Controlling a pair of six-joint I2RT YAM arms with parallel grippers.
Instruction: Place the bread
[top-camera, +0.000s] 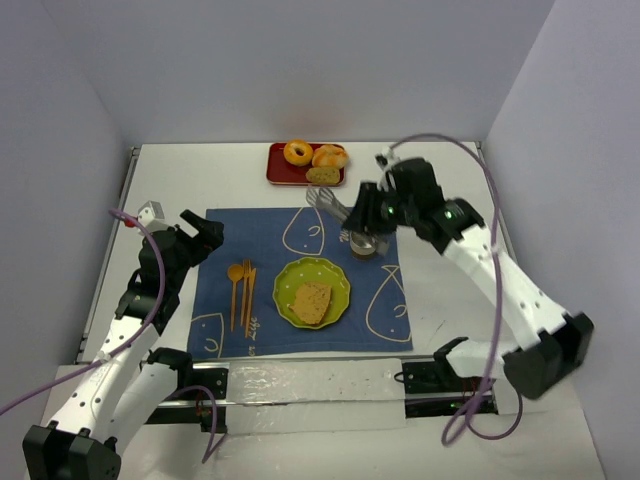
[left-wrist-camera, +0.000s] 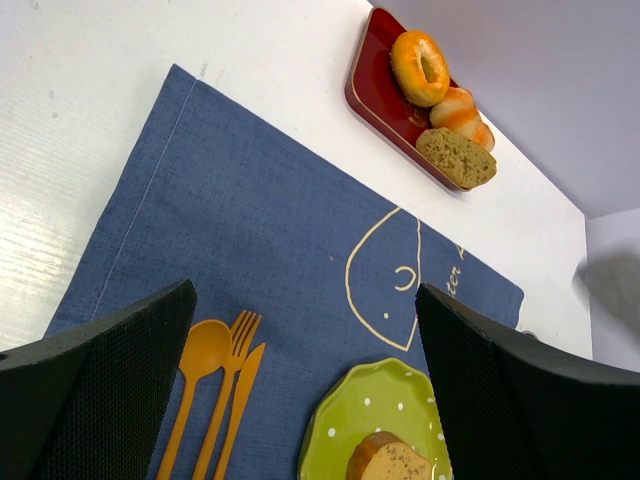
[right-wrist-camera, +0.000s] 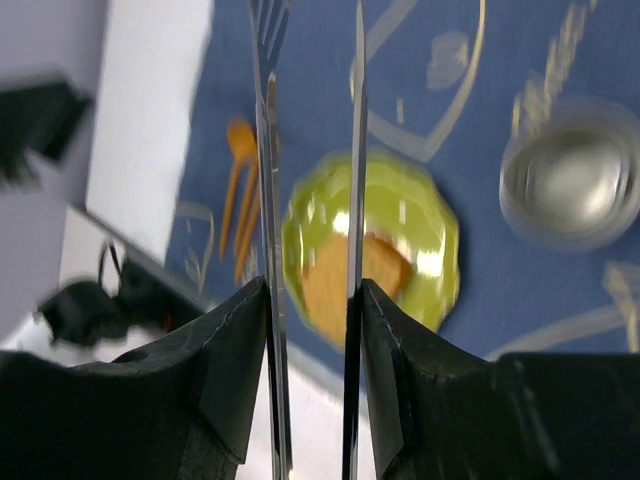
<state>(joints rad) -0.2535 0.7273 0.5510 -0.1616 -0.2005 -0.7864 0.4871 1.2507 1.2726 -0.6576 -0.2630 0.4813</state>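
**Bread:** one flat cut slice, pale tan crumb with a brown crust (top-camera: 311, 301), lies on the scalloped green spotted plate (top-camera: 339, 279). A second slice (top-camera: 322, 175) sits on the red rectangular tray (top-camera: 275, 168) beyond the plate, beside a golden ring bagel (top-camera: 297, 152).

**Right gripper** (top-camera: 368, 213): beyond the plate's far right rim, clamped on steel tongs (top-camera: 322, 200). The blades are apart and empty.

**Left gripper** (top-camera: 203, 230): left of the plate, fingers spread wide, holding nothing.

**Step, as judged:** fetch the tray slice. Straddle its crust edges, squeeze lightly, avoid the bagel, and lower it beside the plated slice.
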